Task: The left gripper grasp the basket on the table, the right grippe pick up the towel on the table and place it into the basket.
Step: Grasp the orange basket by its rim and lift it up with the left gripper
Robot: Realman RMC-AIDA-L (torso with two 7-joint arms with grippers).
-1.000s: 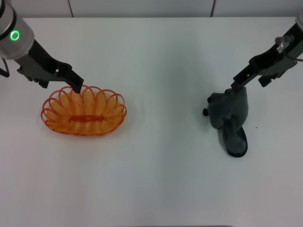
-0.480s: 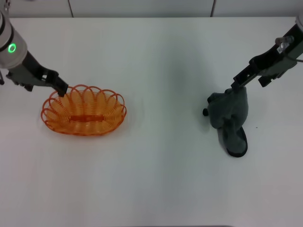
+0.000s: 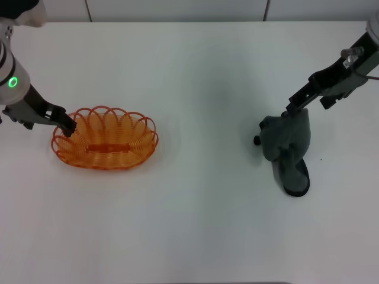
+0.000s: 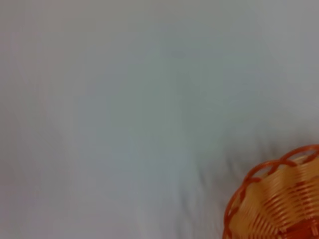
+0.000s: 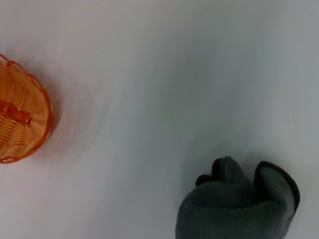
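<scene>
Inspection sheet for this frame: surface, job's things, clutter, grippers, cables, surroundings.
Surface: white table, bare between the items.
Job's things: orange basket on the robot's left, with nothing in it; grey-green towel on the right, bunched.
Clutter: nothing seen.
Grippers: left gripper at the basket's left rim; right gripper above the towel.
Cables: thin grey cable by the right arm.
Surroundings: pale panels beyond the far edge.
</scene>
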